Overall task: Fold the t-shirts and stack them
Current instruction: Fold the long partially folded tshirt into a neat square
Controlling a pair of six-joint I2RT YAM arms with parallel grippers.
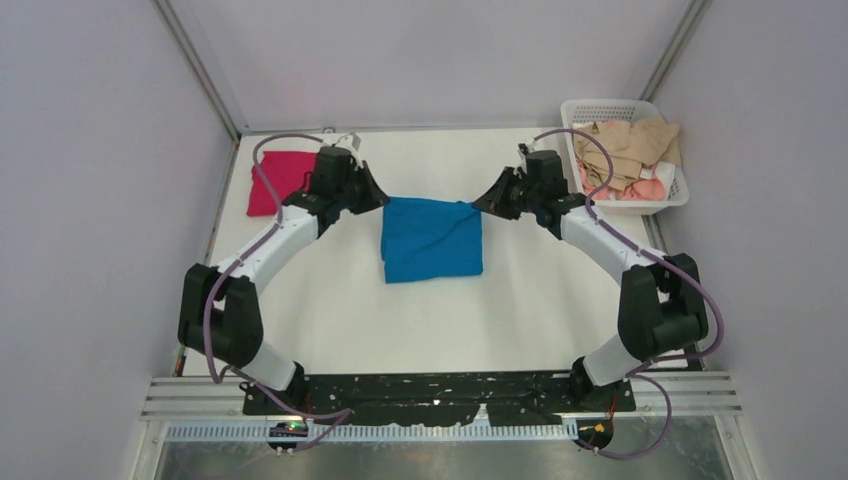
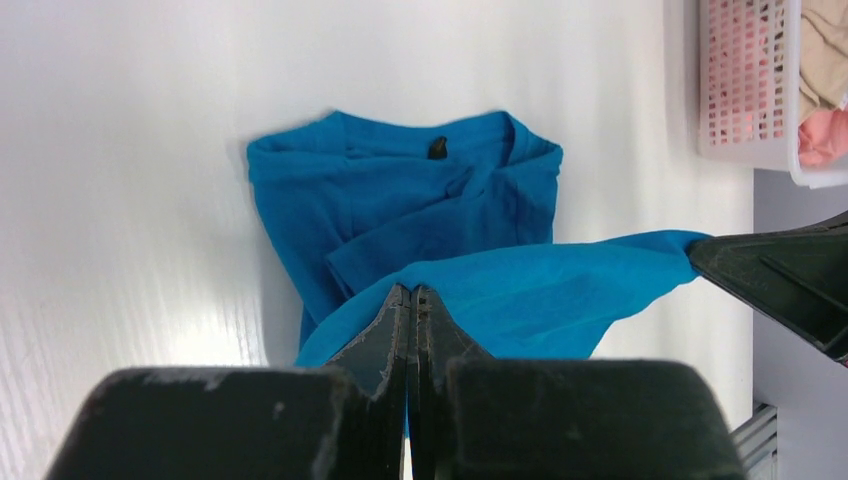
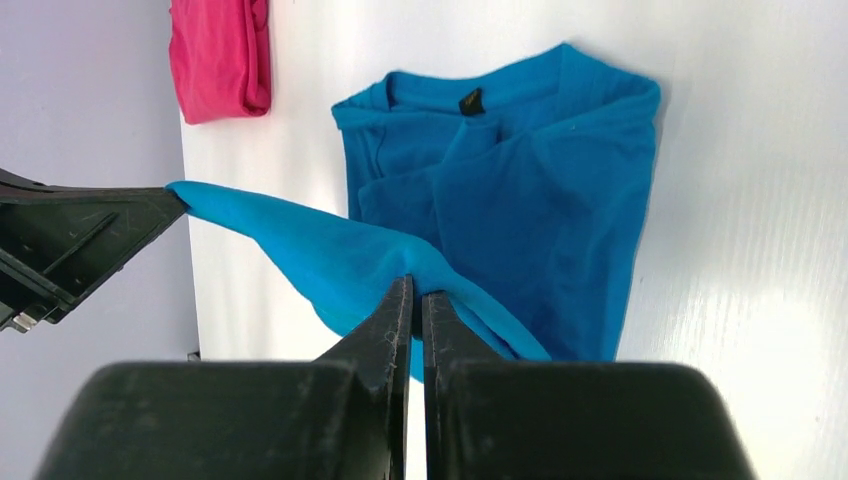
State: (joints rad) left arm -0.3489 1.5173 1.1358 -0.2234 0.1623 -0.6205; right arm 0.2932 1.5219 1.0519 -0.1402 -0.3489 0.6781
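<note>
A bright blue t-shirt (image 1: pixel 432 240) lies partly folded on the white table (image 1: pixel 420 330), to the left of the white basket (image 1: pixel 625 105) and nearer the arm bases than it. Its far edge, roughly level with the basket's near rim, is raised off the table and stretched between your two tools. The left tool (image 1: pixel 381 199) is closed on the corner farther from the basket. The right tool (image 1: pixel 479 205) is closed on the corner nearer it. In both wrist views the fingers press together with only a thin lip of blue cloth between them.

That shallow pinch is your main risk: if one arm travels faster or wider than the other, the cloth likely pulls free and the fold lands crooked. The lower layers look loosely bunched near the collar, so dragging the raised edge low could pull them open.

The magenta-red t-shirt (image 1: pixel 278 182) lies far left of the basket, well apart from the blue one.
</note>
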